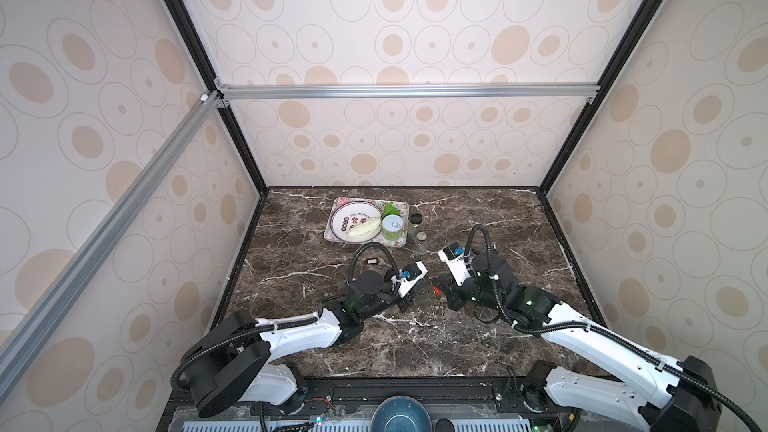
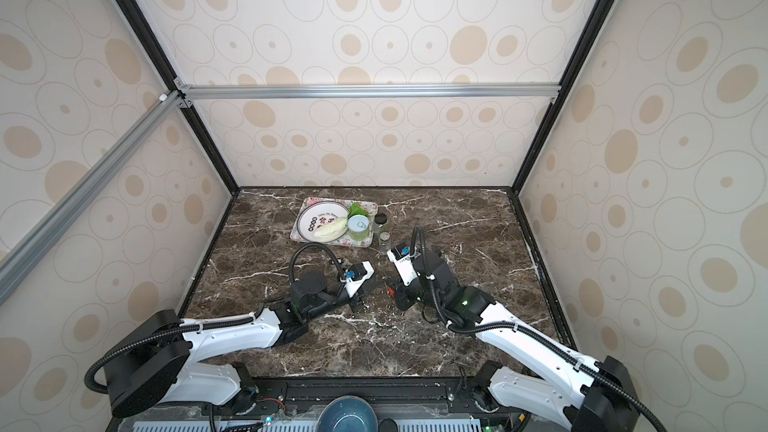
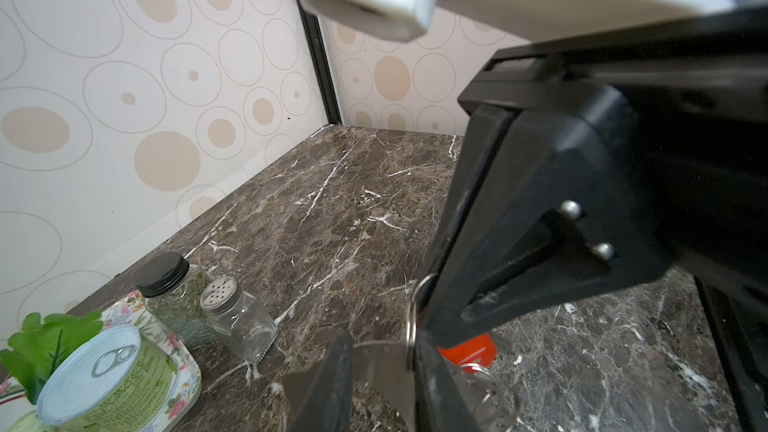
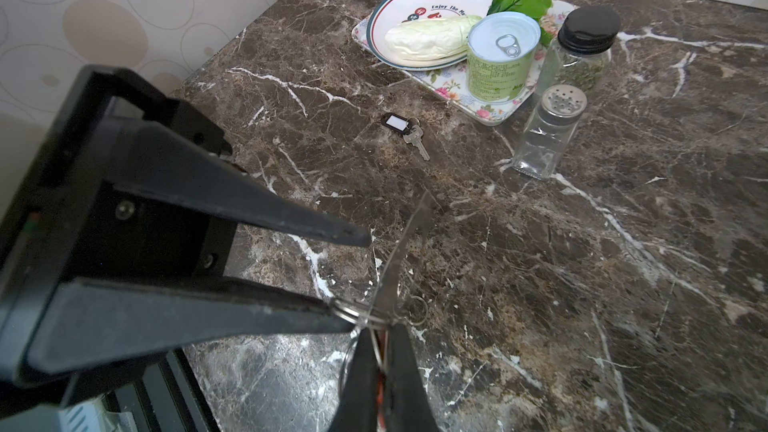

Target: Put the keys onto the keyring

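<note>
Both top views: two robot arms meet over the middle of a dark marble table. Take the far wall as twelve o'clock. The left gripper (image 1: 408, 305) comes in from eight o'clock and the right gripper (image 1: 443, 291) from four. The keyring (image 1: 427, 302), a thin grey loop, and the red key (image 1: 436, 290) sit between them. The black key (image 1: 371, 261) lies alone at ten o'clock from that spot, well apart. A flowered tray (image 1: 360, 244) sits at eleven.

Left wrist view: the left gripper's (image 3: 382, 342) jaws are parted, with the flat keyring (image 3: 378, 367) in the gap. I cannot tell whether either finger touches it. The right gripper (image 3: 444, 334) is clamped on the red key (image 3: 469, 353), beside a small wire ring (image 3: 411, 326).

Right wrist view: the keyring (image 4: 409, 243) shows edge-on just past the left gripper's (image 4: 359, 280) open tips. The right gripper (image 4: 380, 334) pinches shut, with red showing between its fingers. The black key (image 4: 397, 123) lies near the tray.

The step looks like threading the red key onto the loop. To do it well, the right gripper should keep its clamp firm. The left should close squarely on the loop's flat face so it cannot tip. Feed the wire ring slowly along the loop's edge.
</note>
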Robot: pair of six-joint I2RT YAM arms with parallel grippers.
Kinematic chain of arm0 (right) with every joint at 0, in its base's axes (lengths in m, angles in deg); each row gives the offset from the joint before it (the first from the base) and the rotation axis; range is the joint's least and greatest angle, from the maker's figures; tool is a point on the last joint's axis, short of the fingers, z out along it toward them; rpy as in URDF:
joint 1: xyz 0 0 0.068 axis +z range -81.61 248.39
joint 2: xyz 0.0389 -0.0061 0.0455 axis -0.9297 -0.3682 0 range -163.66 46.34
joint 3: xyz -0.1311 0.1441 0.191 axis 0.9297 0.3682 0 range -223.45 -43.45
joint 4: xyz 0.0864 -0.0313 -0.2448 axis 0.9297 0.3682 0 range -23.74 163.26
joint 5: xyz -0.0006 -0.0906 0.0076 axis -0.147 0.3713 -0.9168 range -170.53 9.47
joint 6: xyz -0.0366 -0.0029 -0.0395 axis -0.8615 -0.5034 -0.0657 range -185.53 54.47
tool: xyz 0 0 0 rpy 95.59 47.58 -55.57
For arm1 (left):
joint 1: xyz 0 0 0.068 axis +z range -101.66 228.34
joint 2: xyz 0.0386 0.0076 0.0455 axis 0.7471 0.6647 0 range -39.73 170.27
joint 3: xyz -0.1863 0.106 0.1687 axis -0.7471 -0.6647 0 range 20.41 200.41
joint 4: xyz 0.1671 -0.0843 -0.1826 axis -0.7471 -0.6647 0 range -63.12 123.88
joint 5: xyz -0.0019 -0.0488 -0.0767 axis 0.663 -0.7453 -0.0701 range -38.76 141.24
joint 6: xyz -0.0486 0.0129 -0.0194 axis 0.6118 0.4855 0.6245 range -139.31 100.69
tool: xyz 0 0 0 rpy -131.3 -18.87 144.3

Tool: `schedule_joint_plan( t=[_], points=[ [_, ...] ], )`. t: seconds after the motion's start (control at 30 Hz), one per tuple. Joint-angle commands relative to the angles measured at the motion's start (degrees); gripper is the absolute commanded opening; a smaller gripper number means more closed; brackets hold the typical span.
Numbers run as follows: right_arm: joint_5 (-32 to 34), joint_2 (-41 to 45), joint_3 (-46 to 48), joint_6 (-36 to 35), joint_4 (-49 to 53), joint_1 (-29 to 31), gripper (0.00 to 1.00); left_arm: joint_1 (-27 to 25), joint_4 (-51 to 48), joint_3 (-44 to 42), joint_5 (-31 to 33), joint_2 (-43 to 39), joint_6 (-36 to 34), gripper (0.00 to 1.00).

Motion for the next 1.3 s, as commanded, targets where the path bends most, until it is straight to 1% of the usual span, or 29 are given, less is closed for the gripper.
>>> schedule_joint_plan(
  t=[0.0, 0.33, 0.57, 0.6, 0.67, 0.8, 1.07, 1.27],
  points=[
    [0.4, 0.6, -0.1, -1.3, -1.4, 0.7, 0.00, -0.2, -2.0, 2.9, -1.7, 0.6, -1.7, 0.24],
    [0.9, 0.5, -0.5, -2.1, -1.2, 1.5, 0.00, -0.2, -5.3, 4.7, -2.8, 0.8, -2.7, 0.20],
    [1.2, 0.1, -0.6, -2.3, -1.0, 1.9, 0.00, -0.2, -6.0, 5.2, -3.1, 1.0, -3.0, 0.19],
    [1.3, 0.0, -0.7, -2.3, -1.0, 1.9, 0.00, -0.2, -6.1, 5.2, -3.1, 0.9, -3.1, 0.17],
    [1.3, 0.0, -0.6, -2.3, -1.0, 1.9, 0.00, -0.2, -5.9, 5.2, -2.9, 0.9, -3.0, 0.08],
    [1.4, 0.0, -0.5, -2.2, -1.1, 2.0, 0.00, -0.2, -5.3, 5.0, -2.8, 1.3, -2.8, 0.00],
    [1.5, -0.5, -0.5, -1.5, -1.4, 2.0, 0.00, -0.2, -2.4, 3.6, -2.2, 0.5, -2.3, 0.00],
    [3.9, -1.9, -0.4, 0.8, -1.5, 1.6, 0.00, -0.2, 1.9, 0.9, -1.8, -2.1, -1.8, 0.00]
  ],
)
